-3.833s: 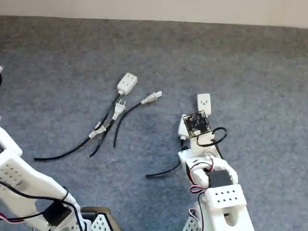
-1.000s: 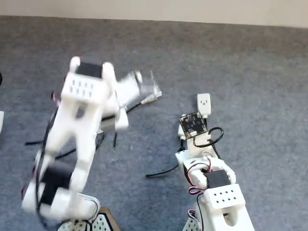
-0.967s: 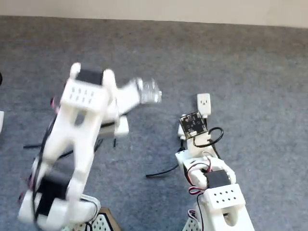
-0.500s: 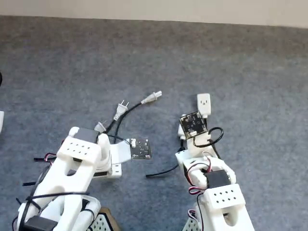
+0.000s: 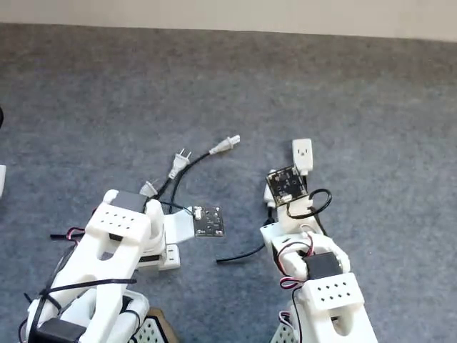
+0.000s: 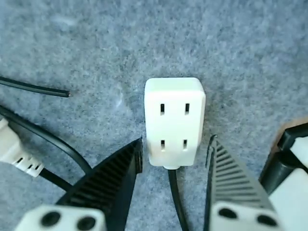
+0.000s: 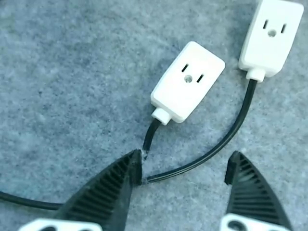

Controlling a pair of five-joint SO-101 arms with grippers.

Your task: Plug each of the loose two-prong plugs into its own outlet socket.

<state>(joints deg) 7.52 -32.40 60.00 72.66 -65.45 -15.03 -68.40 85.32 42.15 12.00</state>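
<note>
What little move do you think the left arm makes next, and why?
Probably opening the left tool wider and lifting it away from the white outlet block. Its open fingers flank the block's cord end, and leaving the block there would free the tool for a loose plug.

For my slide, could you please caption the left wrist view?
Open left gripper flanking a white outlet socket on grey carpet.

Bright, diffuse light falls evenly across grey tabletop; thin soft shadow rims white socket just ahead of left claw.
</note>
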